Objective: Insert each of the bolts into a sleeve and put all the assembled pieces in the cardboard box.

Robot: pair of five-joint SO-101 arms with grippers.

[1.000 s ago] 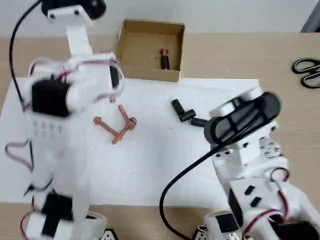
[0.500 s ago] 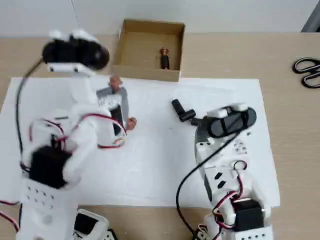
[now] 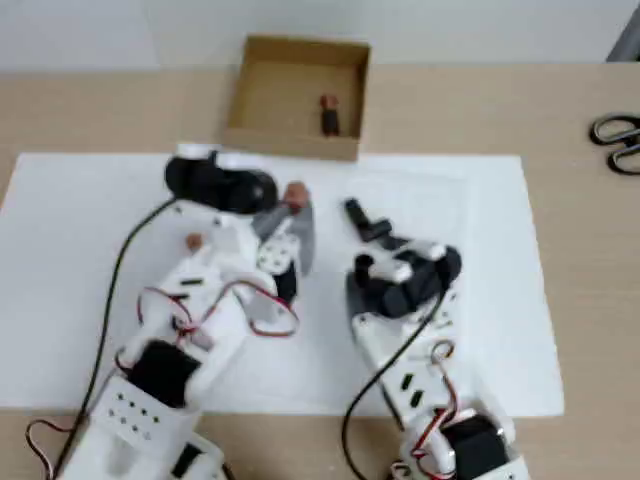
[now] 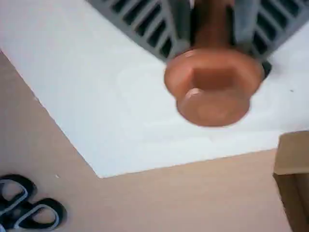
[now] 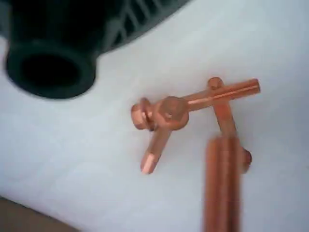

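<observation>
From above, your left gripper [image 3: 292, 210] is clamped on a copper bolt [image 3: 294, 192], whose head pokes out past the fingertips. The cardboard box [image 3: 290, 145] sits just beyond that gripper, with one assembled piece [image 3: 329, 115] inside it. The loose sleeves [image 3: 365, 222] lie on the white paper [image 3: 80, 200] off the gripper's right side, near your right arm [image 3: 400, 285]. One loose bolt [image 3: 193, 240] shows on the gripper's left, beside the arm.

At the left wrist, the copper bolt's hex head faces you, and its shank is pinched between the grey fingers [image 4: 145, 19]. Past the gripper lie the paper's edge, a corner of the cardboard box and the scissors [image 4: 24, 208].

At the right wrist, your right gripper [image 5: 72, 29] is closed on a black sleeve [image 5: 48, 67], with its open bore facing you. Beyond it, crossed bolts [image 5: 169, 113] lie on the paper. A blurred copper shank [image 5: 222, 183] stands nearer the camera.
</observation>
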